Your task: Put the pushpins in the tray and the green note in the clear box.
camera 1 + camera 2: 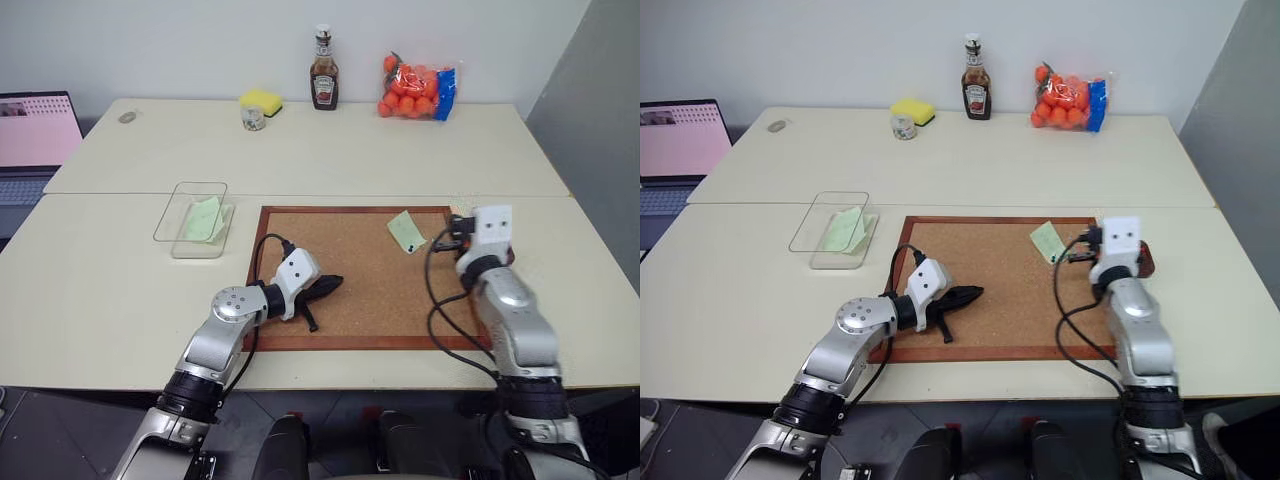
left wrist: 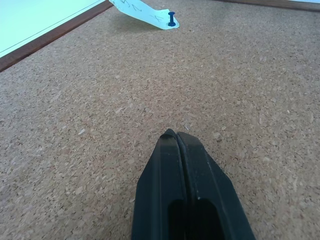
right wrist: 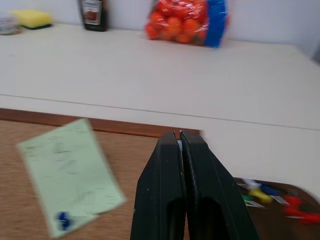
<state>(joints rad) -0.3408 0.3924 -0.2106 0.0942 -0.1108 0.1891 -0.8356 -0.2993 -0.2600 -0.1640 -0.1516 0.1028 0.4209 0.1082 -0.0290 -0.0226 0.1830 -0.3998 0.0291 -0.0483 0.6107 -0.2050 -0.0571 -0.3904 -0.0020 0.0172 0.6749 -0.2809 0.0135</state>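
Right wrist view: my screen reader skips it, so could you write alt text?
The shut right gripper hangs over a corkboard where a blue pushpin pins a green note. Coloured pushpins lie in the tray beside it.

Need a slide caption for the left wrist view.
Shut left gripper over the corkboard, facing a green note pinned by a blue pushpin.
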